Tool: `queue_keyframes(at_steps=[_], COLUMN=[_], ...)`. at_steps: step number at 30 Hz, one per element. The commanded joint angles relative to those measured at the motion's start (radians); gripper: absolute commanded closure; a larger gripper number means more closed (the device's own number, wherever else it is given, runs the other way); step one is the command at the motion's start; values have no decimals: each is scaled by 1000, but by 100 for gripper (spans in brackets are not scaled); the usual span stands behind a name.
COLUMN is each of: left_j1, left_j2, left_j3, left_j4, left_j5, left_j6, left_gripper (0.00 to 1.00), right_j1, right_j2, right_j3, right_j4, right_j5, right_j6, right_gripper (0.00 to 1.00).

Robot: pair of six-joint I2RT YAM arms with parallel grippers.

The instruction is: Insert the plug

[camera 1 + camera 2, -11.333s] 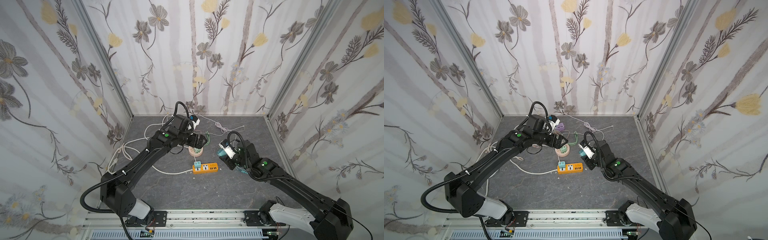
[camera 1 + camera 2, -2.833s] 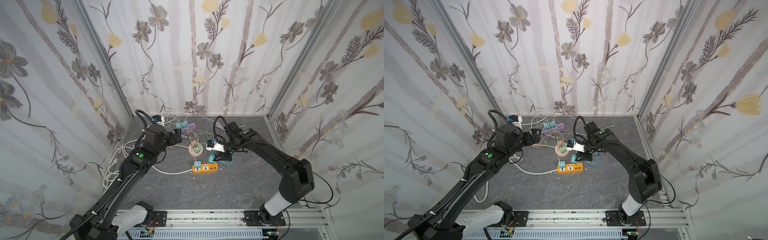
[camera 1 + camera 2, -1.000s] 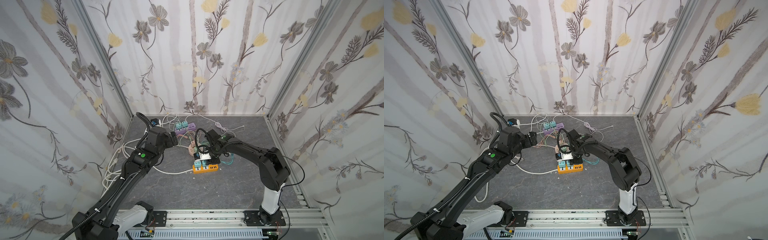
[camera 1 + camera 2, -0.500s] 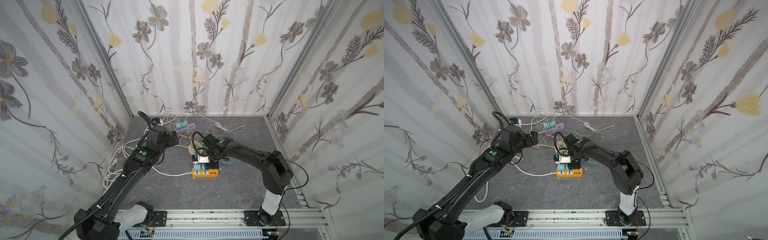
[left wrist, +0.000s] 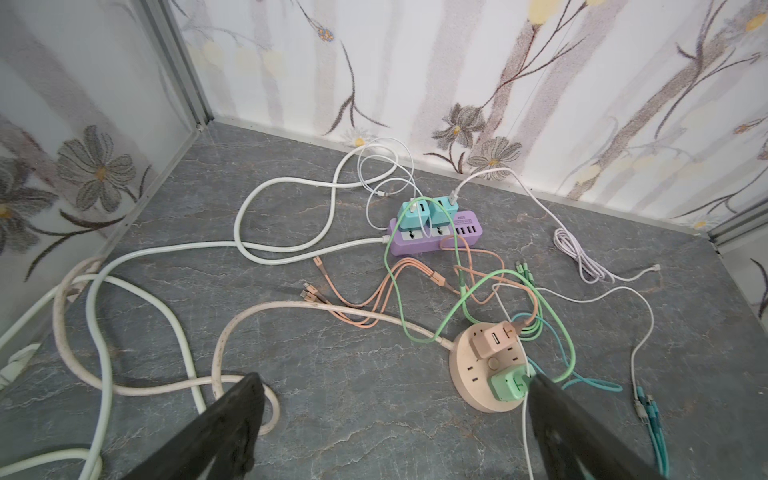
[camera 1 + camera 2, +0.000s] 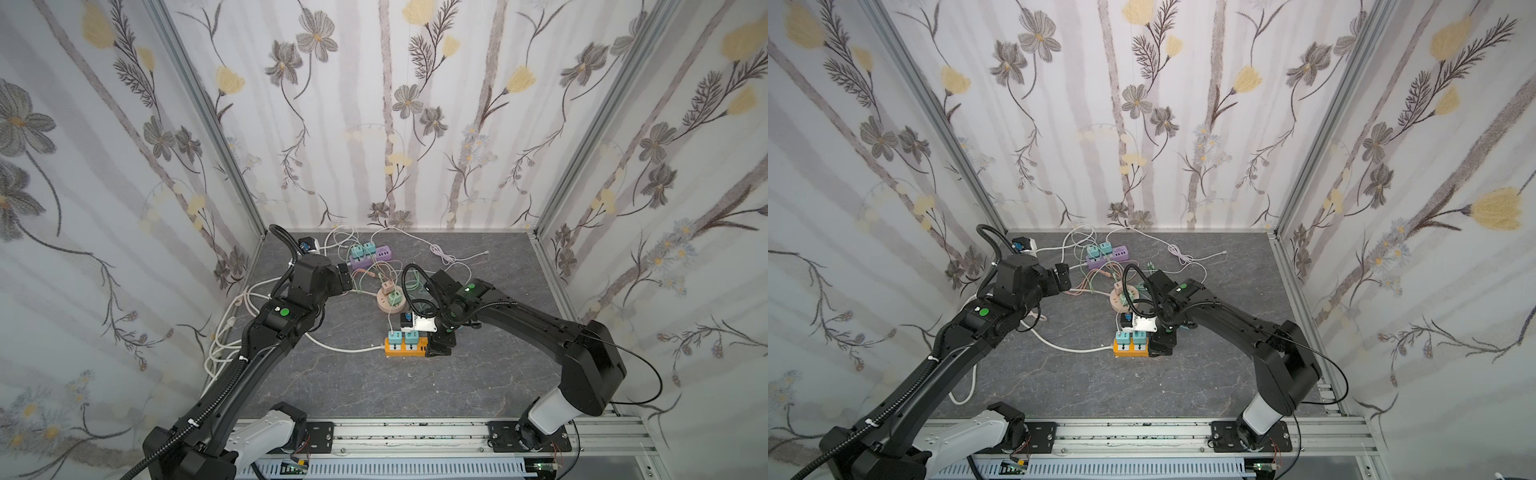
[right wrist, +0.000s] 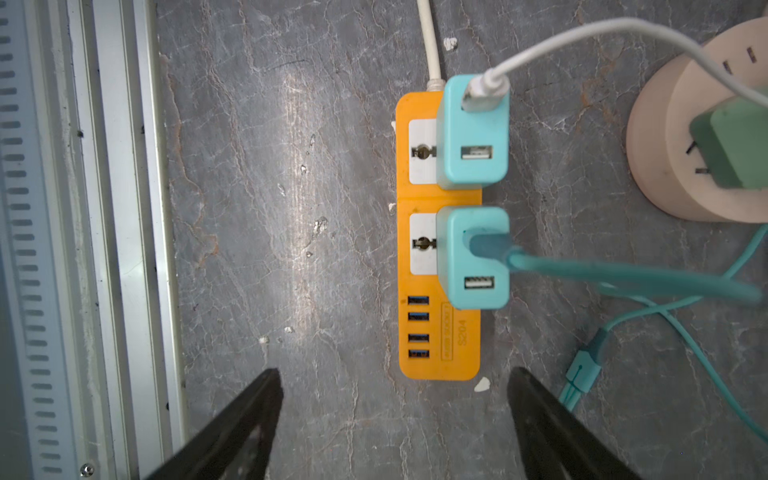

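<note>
1. Right gripper [image 7: 395,376]: jaws spread wide with nothing between them. It hangs just off the end of the strip [image 7: 440,368], the end with the small USB ports. In both top views that puts it at the strip's 3 o'clock.
2. Plug [image 7: 451,270]: teal, standing in the strip's socket nearer the right gripper, with a teal cable leaving its top. Its body looks flush on the strip with no gap showing. The pins are hidden, so we cannot confirm how deep it sits.
3. Other plug [image 7: 473,133]: same teal, in the next socket at 9 o'clock of the first in the top views, with a white cable in it. Both sockets are filled.
4. Left gripper [image 5: 395,377]: jaws fully apart and empty. In the top views it sits at 10 o'clock of the hub [image 5: 467,374], apart from it and well away from the strip.
5. Progress: we judge the insertion itself done, with the plug in and no grip on it.
6. Left to do, as we read it: lift the right arm clear without snagging the teal cable. Possibly a press on top if the plug proves proud.
</note>
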Motion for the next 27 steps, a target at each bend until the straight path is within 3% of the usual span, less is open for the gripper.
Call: queue_keyframes(at_steps=[1, 4, 8, 13, 17, 22, 24, 27], left_j1=[5, 11, 32, 79, 120, 175, 204, 270], left_j2=[-6, -6, 12, 43, 48, 79, 93, 108], left_j3=[-30, -88, -183, -291, -389, -501, -518, -541], left_j4=[41, 98, 182, 247, 324, 455, 476, 536], left_j5=[-153, -249, -344, -460, -583, -617, -585, -439], left_j6=[29, 37, 55, 53, 74, 137, 145, 172], left_gripper=[0, 0, 0, 0, 0, 0, 0, 0], right_j1=[-42, -104, -197, -415, -612, -696, -704, -724], right_j2=[-90, -227, -334, -403, -430, -331, -292, -277], right_j3=[-51, -167, -360, -468, -559, -606, -597, -618], right_j4=[84, 348, 808, 994, 1044, 1090, 1104, 1238], right_j5=[-58, 38, 388, 646, 619, 673, 689, 589], right_j6=[53, 151, 368, 722, 913, 877, 851, 837], right_gripper=[1, 1, 1, 0, 1, 1, 1, 1])
